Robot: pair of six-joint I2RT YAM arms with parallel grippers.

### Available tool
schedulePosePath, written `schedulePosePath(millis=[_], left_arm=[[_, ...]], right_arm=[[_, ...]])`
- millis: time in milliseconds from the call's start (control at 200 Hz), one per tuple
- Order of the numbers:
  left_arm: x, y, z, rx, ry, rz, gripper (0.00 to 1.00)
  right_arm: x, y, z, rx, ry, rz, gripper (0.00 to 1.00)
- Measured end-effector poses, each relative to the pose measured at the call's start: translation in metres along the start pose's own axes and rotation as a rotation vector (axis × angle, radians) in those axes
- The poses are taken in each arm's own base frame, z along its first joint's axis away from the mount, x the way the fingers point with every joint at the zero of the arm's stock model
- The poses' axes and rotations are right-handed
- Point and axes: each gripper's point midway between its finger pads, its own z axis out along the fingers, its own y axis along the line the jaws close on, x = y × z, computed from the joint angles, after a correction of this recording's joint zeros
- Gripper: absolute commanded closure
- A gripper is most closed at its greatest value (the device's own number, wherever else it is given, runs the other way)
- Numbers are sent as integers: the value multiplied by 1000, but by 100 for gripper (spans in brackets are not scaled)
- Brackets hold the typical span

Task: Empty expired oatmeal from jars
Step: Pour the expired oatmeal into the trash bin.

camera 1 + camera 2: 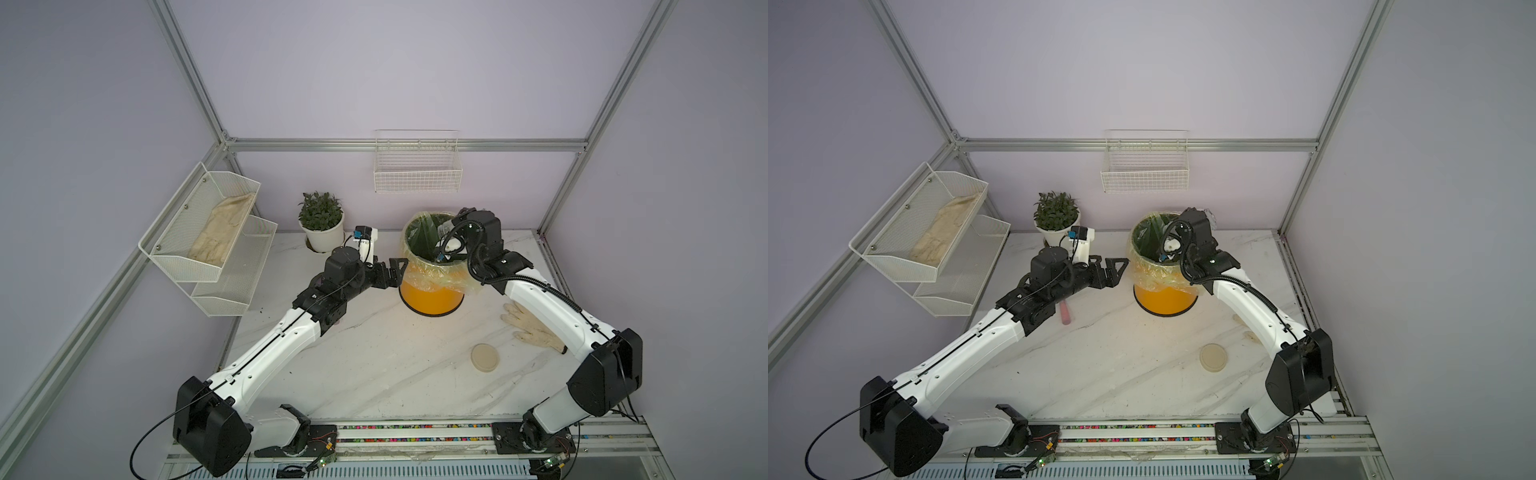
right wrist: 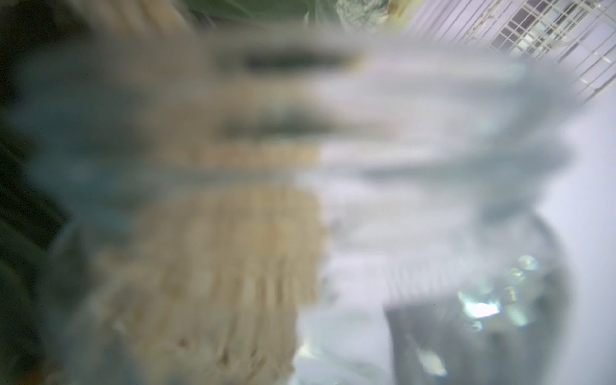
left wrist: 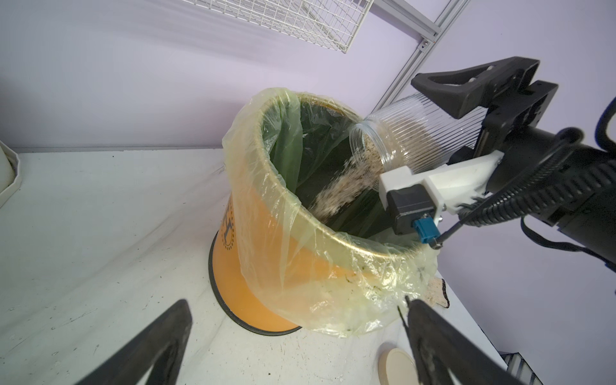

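A clear ribbed jar (image 3: 393,140) is tipped mouth-down over the orange bin (image 3: 253,266), and my right gripper (image 3: 420,130) is shut on its body. Pale oatmeal (image 3: 340,190) streams from the mouth into the green-lined bin. Up close in the right wrist view, the jar (image 2: 416,166) is a blur with oatmeal (image 2: 226,266) against its wall. In both top views the right wrist hangs over the bin (image 1: 432,295) (image 1: 1165,299). My left gripper (image 1: 395,272) (image 1: 1113,270) (image 3: 296,310) is open and holds nothing, just left of the bin. The beige lid (image 1: 484,357) (image 1: 1213,356) (image 3: 396,366) lies flat on the table.
A pale glove (image 1: 532,328) lies on the table under the right forearm. A potted plant (image 1: 321,220) stands at the back left. A white mesh shelf (image 1: 208,232) is on the left wall, a wire basket (image 1: 417,166) on the back wall. A pink object (image 1: 1065,311) lies under the left arm.
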Motion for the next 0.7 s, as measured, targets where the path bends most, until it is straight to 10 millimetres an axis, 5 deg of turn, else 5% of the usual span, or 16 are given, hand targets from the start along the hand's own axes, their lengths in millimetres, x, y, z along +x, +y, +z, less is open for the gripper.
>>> schedulePosePath(millis=[310, 700], left_arm=[[0, 0, 0, 0, 1, -2, 0], [-2, -1, -4, 2, -2, -1, 0]], right_arm=[[0, -13, -3, 4, 7, -6, 98], [-12, -1, -5, -72, 36, -69, 98]])
